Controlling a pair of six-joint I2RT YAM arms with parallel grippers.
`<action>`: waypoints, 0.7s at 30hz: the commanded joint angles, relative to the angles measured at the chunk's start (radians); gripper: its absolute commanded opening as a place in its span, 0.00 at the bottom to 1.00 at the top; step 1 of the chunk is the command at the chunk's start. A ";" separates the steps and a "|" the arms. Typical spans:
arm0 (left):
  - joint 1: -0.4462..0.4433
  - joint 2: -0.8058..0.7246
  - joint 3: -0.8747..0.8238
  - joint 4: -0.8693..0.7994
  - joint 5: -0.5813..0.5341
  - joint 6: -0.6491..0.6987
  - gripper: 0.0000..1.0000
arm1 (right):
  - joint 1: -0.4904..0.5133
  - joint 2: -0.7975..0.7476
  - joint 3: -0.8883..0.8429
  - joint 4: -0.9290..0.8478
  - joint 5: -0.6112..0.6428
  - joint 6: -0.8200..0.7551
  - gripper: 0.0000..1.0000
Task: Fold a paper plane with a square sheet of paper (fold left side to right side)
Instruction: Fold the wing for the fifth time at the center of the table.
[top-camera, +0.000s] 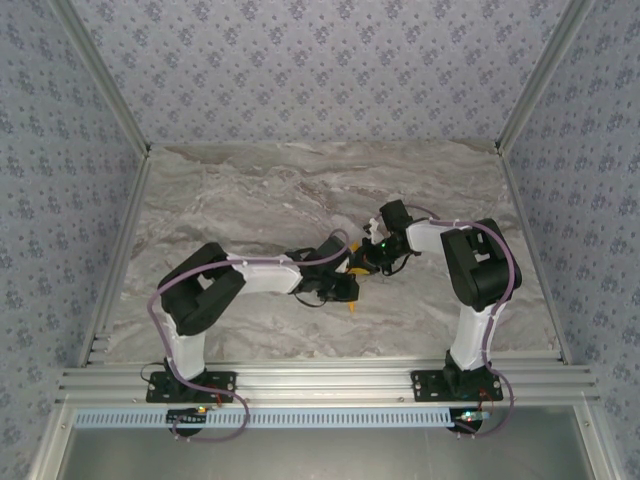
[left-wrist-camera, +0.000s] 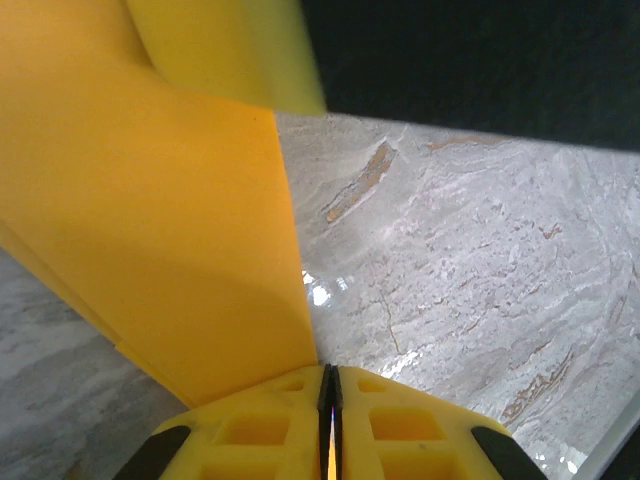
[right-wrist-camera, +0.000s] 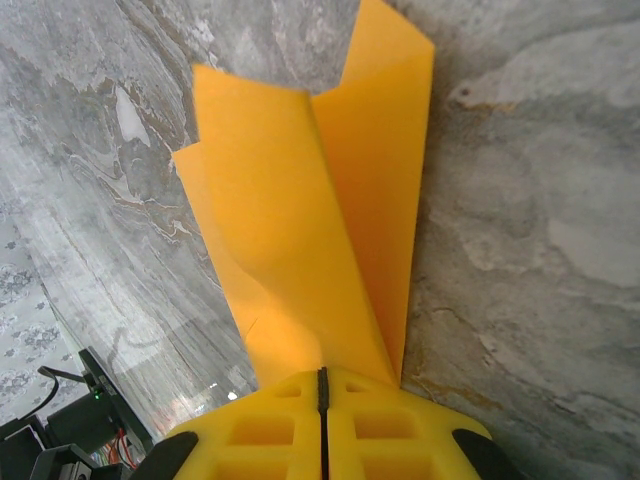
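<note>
Top view: the two arms meet a little right of the middle of the worktop. The left hand and right hand are close together, and the paper shows as small orange-yellow slivers between them. Its shape is too small to tell from here.

Left wrist view: the left hand has its fingers slightly apart, and the straight edge of the paper runs down into the gap between them, but it is not pinching the paper yet. A broad flat panel rises to the left over the worktop. A paler yellow piece lies across the top; I cannot tell whether it is a flap or something else.

Right wrist view: the right hand is closed on the paper. The paper fans up from the fingers in several overlapping layers that narrow toward the grip, with the marbled worktop behind it. The layers stand apart from each other, not pressed flat.

Progress, as I judge it: the sheet is no longer a flat square. Several folds are in, and the lengthwise fold looks made or nearly made. The flaps are loose and uneven, so creasing them into a tight, pointed dart and setting it down seems to be what is left.
</note>
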 joint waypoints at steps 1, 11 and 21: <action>-0.042 -0.026 -0.056 -0.095 0.019 -0.003 0.10 | -0.004 0.029 -0.005 -0.053 0.092 0.001 0.09; -0.035 -0.097 -0.077 -0.085 0.012 0.003 0.09 | -0.004 0.032 -0.004 -0.055 0.092 0.000 0.09; 0.050 -0.219 -0.072 -0.037 0.038 0.007 0.10 | 0.000 0.024 -0.005 -0.053 0.091 0.003 0.09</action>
